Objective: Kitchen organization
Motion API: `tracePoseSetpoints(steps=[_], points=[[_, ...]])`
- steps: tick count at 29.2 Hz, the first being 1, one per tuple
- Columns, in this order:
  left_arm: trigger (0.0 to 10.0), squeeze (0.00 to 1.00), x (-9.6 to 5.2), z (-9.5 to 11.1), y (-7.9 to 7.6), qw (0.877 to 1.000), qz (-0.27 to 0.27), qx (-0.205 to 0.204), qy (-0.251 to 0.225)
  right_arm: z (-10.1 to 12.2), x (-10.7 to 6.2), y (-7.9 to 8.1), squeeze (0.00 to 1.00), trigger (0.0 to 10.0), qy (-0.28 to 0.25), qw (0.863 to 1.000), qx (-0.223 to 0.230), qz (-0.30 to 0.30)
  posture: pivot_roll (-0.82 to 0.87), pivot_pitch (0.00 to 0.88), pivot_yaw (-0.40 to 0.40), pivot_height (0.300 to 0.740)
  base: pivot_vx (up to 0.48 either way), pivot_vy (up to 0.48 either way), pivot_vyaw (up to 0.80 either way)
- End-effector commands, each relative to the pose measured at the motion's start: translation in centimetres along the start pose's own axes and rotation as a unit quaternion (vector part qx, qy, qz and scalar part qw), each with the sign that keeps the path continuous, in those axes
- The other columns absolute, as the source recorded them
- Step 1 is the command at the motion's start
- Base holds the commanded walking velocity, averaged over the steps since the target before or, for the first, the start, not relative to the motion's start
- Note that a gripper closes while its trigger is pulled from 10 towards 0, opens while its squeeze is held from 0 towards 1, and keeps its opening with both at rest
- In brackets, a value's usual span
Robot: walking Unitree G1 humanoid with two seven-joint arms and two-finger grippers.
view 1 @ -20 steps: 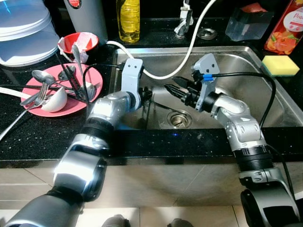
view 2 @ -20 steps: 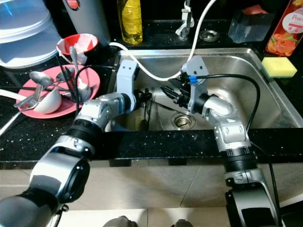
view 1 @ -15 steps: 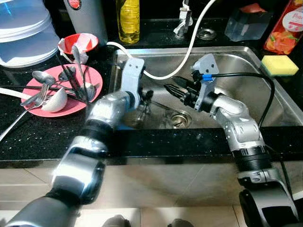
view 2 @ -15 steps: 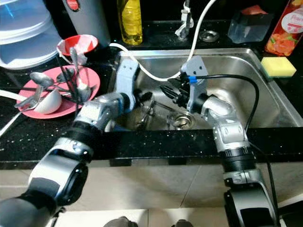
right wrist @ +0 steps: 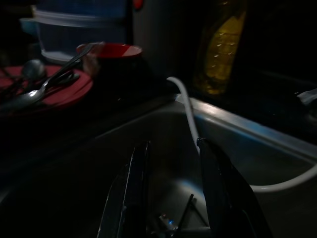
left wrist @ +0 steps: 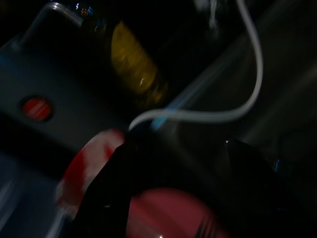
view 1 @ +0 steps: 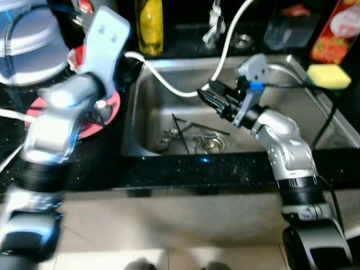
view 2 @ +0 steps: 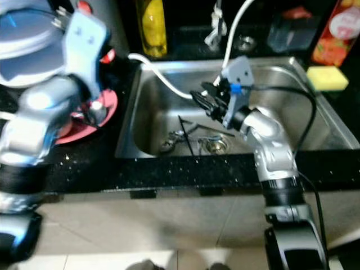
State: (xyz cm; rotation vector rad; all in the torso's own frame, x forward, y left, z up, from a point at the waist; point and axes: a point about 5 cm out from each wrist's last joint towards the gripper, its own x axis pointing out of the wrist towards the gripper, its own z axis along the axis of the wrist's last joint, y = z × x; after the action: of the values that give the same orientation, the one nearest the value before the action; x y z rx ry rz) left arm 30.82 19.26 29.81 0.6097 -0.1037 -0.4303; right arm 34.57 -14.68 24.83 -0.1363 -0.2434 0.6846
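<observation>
Several pieces of cutlery (view 1: 183, 132) lie in a loose heap on the steel sink (view 1: 292, 121) floor, beside the drain (view 1: 212, 143). My right gripper (view 1: 205, 97) hangs over the middle of the sink above that heap. It is open, its fingers (right wrist: 133, 188) apart with nothing between them. My left arm (view 1: 84, 84) is raised over the counter left of the sink. There my left gripper (left wrist: 183, 198) is open above the pink plate (left wrist: 168, 213), next to the red bowl (left wrist: 94, 158). Spoons (right wrist: 49, 82) lie on that plate.
A white hose (view 1: 169, 84) loops from the tap across the sink's back. A yellow bottle (view 1: 147, 25) and a grey canister (view 2: 109, 22) stand behind the sink. A yellow sponge (view 1: 328, 76) sits at its right rim. Stacked clear containers (view 2: 22, 34) are at the far left.
My left arm has lifted out of the sink and swung left and up over the pink plate. The cutlery now lies free on the sink floor. My right gripper has barely moved.
</observation>
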Motion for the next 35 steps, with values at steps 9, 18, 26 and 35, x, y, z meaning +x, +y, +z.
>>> tracePoseSetpoints(steps=[9,18,26,35], points=[[10.0,0.00,-5.4,-1.5,4.3,0.978,0.188,-0.025,0.090,0.6,0.8,0.4,0.00,10.0,-0.019,1.000,0.003,0.010,0.09,0.061,0.064,0.740,0.000,0.000,0.00],[10.0,0.00,-9.3,-7.4,2.1,0.943,0.184,-0.206,0.185,0.5,1.0,0.6,0.00,10.0,-0.016,1.000,0.004,0.016,0.11,0.068,0.055,0.740,0.000,0.000,0.00],[10.0,1.00,-11.8,-8.8,1.5,0.932,0.167,-0.223,0.231,0.3,1.0,0.6,0.00,10.0,-0.015,1.000,0.007,0.017,0.11,0.072,0.066,0.740,0.000,0.000,0.00],[10.0,0.00,-13.5,-10.2,0.8,0.921,0.154,-0.225,0.278,0.1,0.9,0.6,0.00,10.0,-0.013,1.000,0.009,0.014,0.11,0.074,0.067,0.740,0.000,0.000,0.00]])
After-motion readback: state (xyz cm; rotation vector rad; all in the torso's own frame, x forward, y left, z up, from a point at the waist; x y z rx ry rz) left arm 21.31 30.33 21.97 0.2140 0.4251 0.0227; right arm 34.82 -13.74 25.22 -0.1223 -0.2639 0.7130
